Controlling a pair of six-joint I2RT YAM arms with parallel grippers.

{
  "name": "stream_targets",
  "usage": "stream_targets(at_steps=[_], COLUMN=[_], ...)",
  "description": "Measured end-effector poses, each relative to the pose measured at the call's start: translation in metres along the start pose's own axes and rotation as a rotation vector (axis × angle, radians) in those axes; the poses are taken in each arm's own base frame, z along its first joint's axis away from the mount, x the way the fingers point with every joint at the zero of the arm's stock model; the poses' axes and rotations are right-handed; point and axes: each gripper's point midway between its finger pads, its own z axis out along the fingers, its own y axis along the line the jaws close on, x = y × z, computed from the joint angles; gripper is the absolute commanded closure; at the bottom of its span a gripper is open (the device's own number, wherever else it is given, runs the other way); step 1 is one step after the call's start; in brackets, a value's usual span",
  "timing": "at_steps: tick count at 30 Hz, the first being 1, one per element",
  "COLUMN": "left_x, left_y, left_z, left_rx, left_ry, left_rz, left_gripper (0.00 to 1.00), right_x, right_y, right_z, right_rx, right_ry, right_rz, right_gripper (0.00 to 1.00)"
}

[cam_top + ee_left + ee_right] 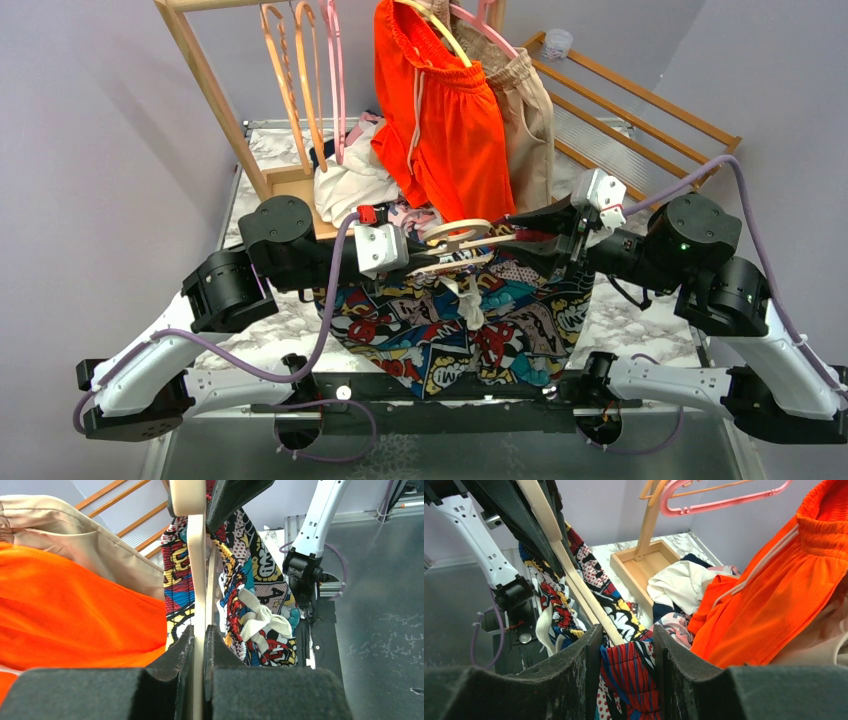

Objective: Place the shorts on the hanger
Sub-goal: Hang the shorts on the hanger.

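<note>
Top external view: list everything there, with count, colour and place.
shorts: one, comic-print multicolour, hanging at near centre
hanger: one, cream, level above the shorts
orange shorts: one, orange, hung on rack
beige shorts: one, beige, right of orange pair
empty hangers: three, orange and pink, rack's left
clothes pile: one, white and navy, rack's base
rack: one, wood, far table
left gripper: one, black, shut on hanger
right gripper: one, black, around shorts' waistband

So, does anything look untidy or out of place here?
A loose heap of clothes lies crumpled on the wooden rack's base, not hung. The shorts hang bunched below the hanger, their drawstring dangling.
</note>
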Motion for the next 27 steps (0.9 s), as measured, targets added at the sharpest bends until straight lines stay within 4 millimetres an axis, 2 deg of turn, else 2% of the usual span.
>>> stream_targets(at_steps=[6,13,22,25,27], left_x=[-0.002,-0.004,-0.007,-0.01,-0.013], left_y=[0.002,0.004,0.005,0.004,0.005], left_z=[-0.003,-0.005,-0.013,-0.017,-0.018], left_rx=[-0.009,-0.018,-0.036,-0.039,-0.043], left_ry=[0.003,0.002,-0.009,-0.02,-0.032], left_rz=[0.009,0.017,0.024,0.028,0.031], left_gripper=[1.0,1.0,1.0,1.0,1.0], right_x=[0.004,0.004,0.009,-0.002,-0.02], right_y=[-0.007,-0.013,-0.016,-0.013,-0.008], right_z=[-0.009,-0.019,-0.03,-0.035,-0.041], right_rx=[0.044,0.086,0.109,0.091,0.064], right_ry=[0.001,-0.005,0.014,-0.011,-0.059], right_rz=[-0.011,-0.013,-0.011,0.001,0.019], right_gripper=[0.57,0.52,0.41,0.41,0.41])
